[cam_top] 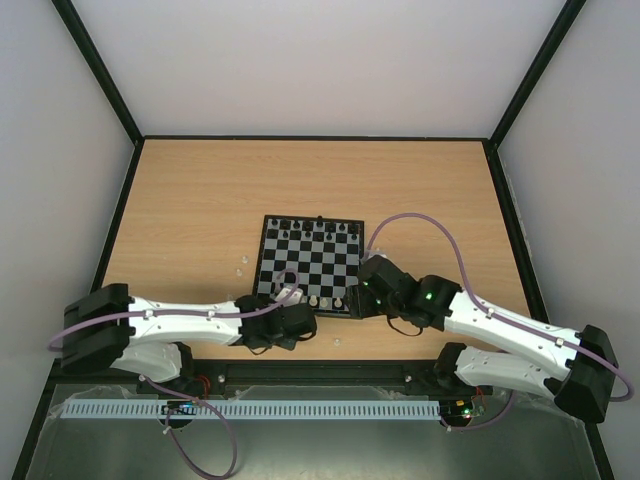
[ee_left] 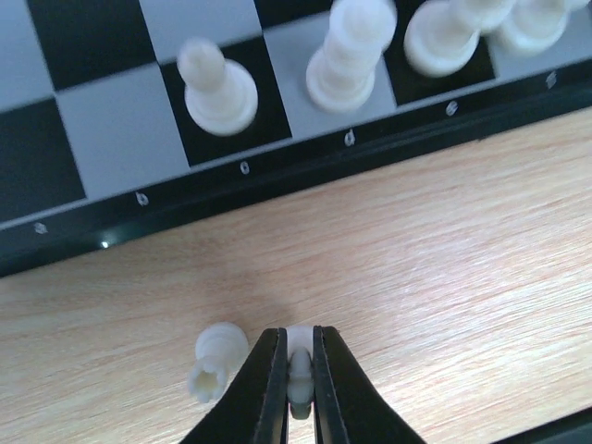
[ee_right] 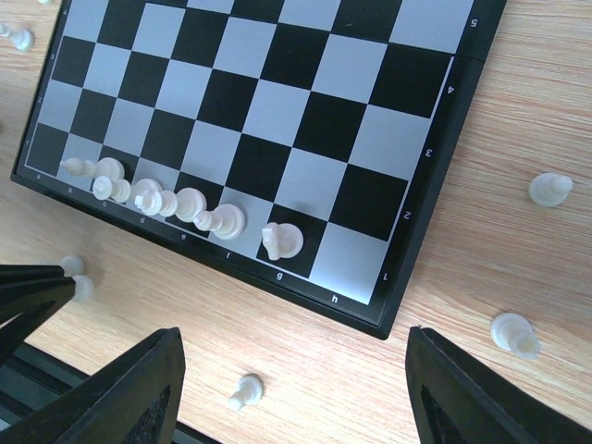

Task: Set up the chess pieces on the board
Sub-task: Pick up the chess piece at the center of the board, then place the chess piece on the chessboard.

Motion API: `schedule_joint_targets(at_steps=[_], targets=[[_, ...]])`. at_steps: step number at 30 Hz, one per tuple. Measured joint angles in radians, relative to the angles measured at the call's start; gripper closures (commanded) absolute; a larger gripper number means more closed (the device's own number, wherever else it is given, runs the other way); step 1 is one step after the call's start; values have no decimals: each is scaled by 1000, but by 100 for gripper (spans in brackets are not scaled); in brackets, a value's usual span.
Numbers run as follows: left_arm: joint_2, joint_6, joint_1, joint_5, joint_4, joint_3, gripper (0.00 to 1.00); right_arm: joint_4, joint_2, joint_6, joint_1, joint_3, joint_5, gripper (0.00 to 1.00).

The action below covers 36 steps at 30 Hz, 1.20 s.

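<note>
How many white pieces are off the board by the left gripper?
2: one piece pinched in the left gripper, another on the table beside it. More may hide off-camera.

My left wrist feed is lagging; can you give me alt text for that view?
The left gripper is shut on a small white chess piece over the wooden table, just off the lettered edge of the board. To its left sits another white piece, and more white pieces stand on the board's edge row.
</note>
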Motion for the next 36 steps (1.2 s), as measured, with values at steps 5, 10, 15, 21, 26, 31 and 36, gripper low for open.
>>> schedule_joint_targets(at_steps=[5,10,15,21,26,31,36], targets=[[-72,16,48,-28,-63,61,97,-1,-22,0,0,0,1,34],[-140,50,140,-51,-96,102,97,-1,-31,0,0,0,2,34],[-161,100,233,-57,-104,110,97,-2,-31,0,0,0,2,34],[-125,140,296,-58,-87,110,97,-2,-33,0,0,0,2,34],[-63,162,307,-52,-42,106,97,-3,-33,0,0,0,3,34],[-40,177,313,-37,-4,92,97,-3,-33,0,0,0,4,34],[-19,180,317,-28,26,87,97,-3,-33,0,0,0,4,34]])
